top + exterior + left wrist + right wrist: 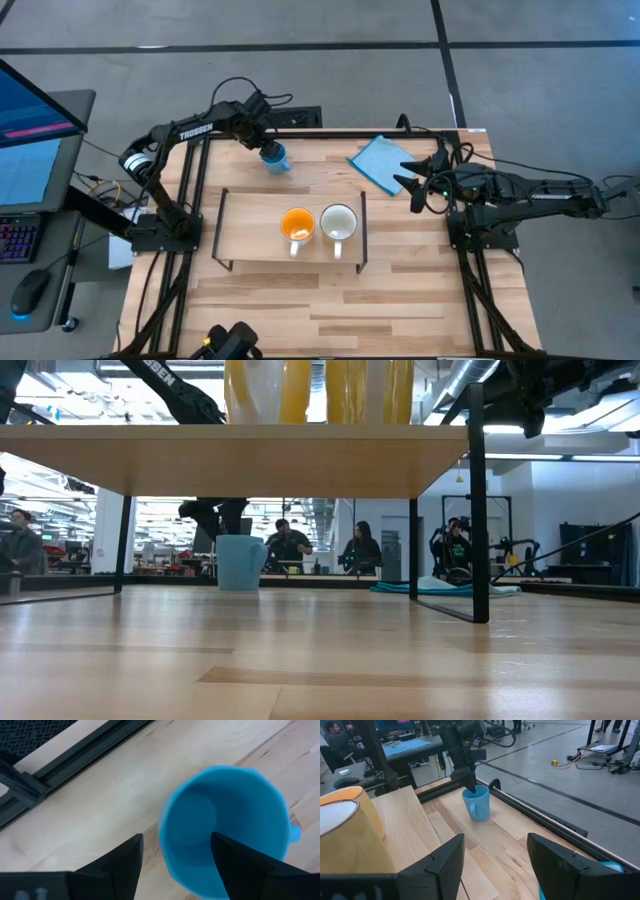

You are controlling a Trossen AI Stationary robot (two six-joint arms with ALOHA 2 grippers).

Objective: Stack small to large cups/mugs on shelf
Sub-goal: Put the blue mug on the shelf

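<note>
A wooden bench carries a low shelf with an orange mug and a white mug side by side on it. The blue mug stands upright on the bench behind the shelf. The left pincer has its fingers spread over the mug's rim, one finger inside. The right pincer waits spread near a blue cloth.
</note>
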